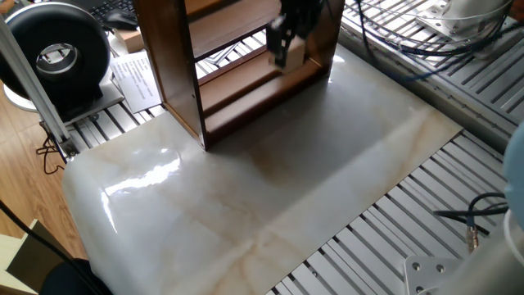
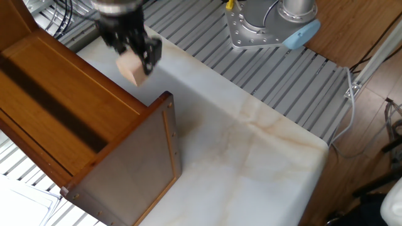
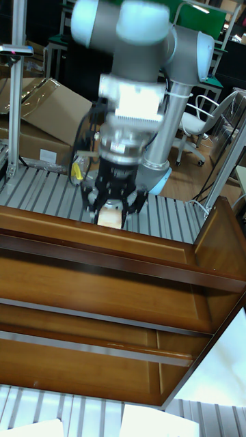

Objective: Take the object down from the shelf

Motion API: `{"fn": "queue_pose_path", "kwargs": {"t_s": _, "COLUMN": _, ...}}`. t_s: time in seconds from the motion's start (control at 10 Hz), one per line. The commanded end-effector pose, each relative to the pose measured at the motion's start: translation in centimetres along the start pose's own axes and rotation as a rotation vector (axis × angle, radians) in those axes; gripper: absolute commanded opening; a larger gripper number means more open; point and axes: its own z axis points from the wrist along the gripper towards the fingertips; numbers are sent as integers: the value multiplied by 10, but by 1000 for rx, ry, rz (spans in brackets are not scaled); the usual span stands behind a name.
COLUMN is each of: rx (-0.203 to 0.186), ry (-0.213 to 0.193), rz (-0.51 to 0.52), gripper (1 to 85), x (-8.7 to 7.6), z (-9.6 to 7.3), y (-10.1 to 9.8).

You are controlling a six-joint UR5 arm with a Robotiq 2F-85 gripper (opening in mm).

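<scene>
Tool (image 2: 134, 55) pinching small tan block (image 2: 132, 69) tight between fingers; block in air, just off shelf (image 2: 69, 119), at shelf's 1 o'clock; white tabletop (image 2: 251, 157) below.

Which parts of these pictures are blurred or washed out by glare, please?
In the tall fixed view the arm's upper joints smear with motion blur, while the shelf stays sharp. In one fixed view, glare streaks the white tabletop, and the pincer and block are slightly soft. The other fixed view blurs the pincer.

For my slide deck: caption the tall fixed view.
Gripper holds the tan block beside the shelf.
</scene>
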Motion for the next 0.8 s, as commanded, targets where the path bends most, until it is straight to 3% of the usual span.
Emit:
{"fn": "queue_pose_path", "kwargs": {"t_s": 0.0, "rx": 10, "ry": 35, "rz": -8, "gripper": 13, "x": 13, "z": 27, "y": -3}}
{"fn": "queue_pose_path", "kwargs": {"t_s": 0.1, "rx": 36, "ry": 45, "rz": -15, "gripper": 13, "x": 16, "z": 26, "y": -10}}
{"fn": "queue_pose_path", "kwargs": {"t_s": 0.2, "rx": 20, "ry": 55, "rz": 17, "gripper": 13, "x": 18, "z": 26, "y": -6}}
{"fn": "queue_pose_path", "kwargs": {"t_s": 0.4, "rx": 10, "ry": 10, "rz": 47, "gripper": 13, "x": 31, "z": 71, "y": 8}}
{"fn": "queue_pose_path", "kwargs": {"t_s": 0.5, "rx": 26, "ry": -33, "rz": 49, "gripper": 13, "x": 31, "z": 94, "y": 9}}
{"fn": "queue_pose_path", "kwargs": {"t_s": 0.6, "rx": 32, "ry": -57, "rz": 45, "gripper": 13, "x": 27, "z": 106, "y": 9}}
{"fn": "queue_pose_path", "kwargs": {"t_s": 0.7, "rx": 42, "ry": -47, "rz": 28, "gripper": 13, "x": 26, "z": 105, "y": 5}}
